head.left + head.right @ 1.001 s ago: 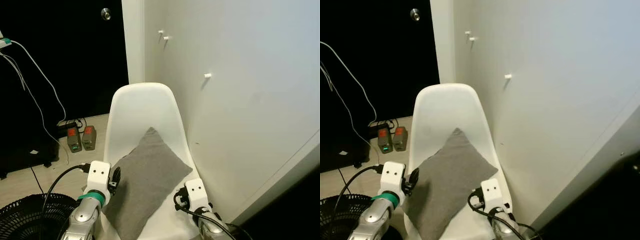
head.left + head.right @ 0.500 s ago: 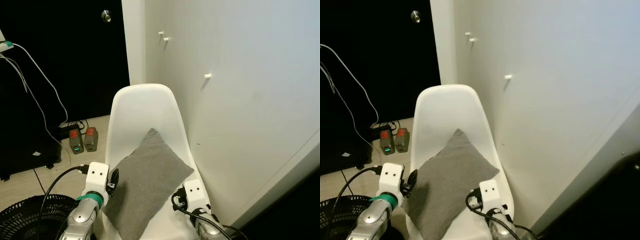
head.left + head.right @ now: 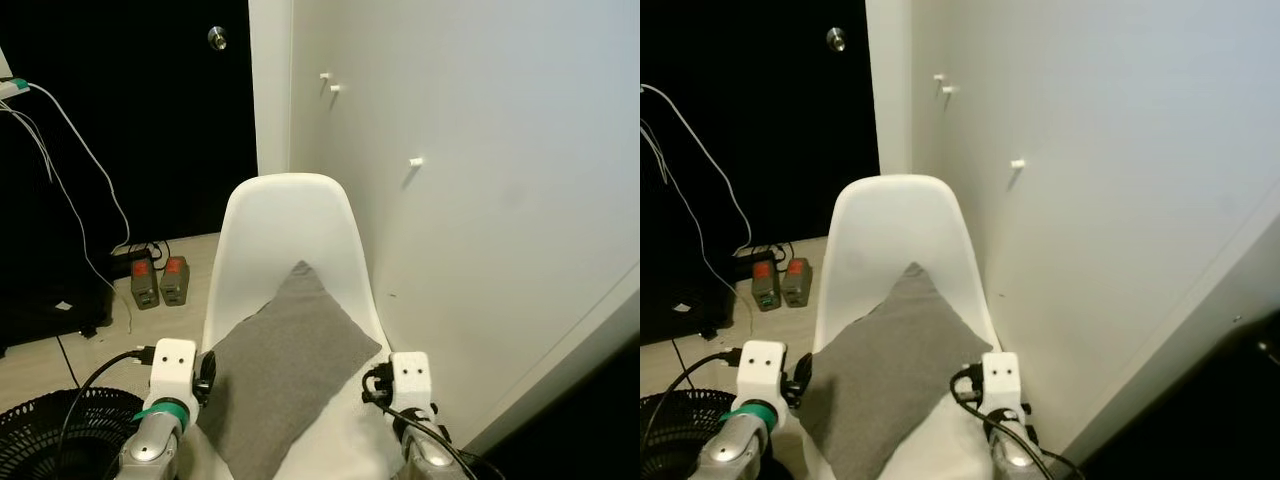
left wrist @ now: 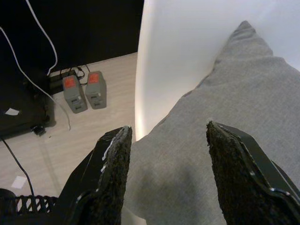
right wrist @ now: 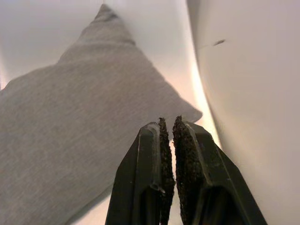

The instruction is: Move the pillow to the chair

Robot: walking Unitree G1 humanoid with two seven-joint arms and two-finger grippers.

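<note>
A grey square pillow (image 3: 285,365) lies on the seat of a white shell chair (image 3: 285,225), one corner pointing up the backrest. My left gripper (image 4: 166,133) is open beside the pillow's left corner, its two black fingers (image 4: 115,168) spread with nothing between them. My right gripper (image 5: 168,126) is shut and empty, just off the pillow's right corner (image 5: 187,112). In the left eye view both wrists sit low beside the chair: the left wrist (image 3: 172,370) at the seat's left edge, the right wrist (image 3: 408,378) at its right.
A white wall (image 3: 480,200) with small pegs stands close on the right. On the wooden floor to the left lie two grey chargers (image 3: 158,280) and white cables (image 3: 70,180). A black fan grille (image 3: 50,440) is at the lower left.
Both arms have drawn back from the pillow: the left wrist moved down and left, the right wrist shifted right. The pillow stays on the seat. The camera shifted slightly.
</note>
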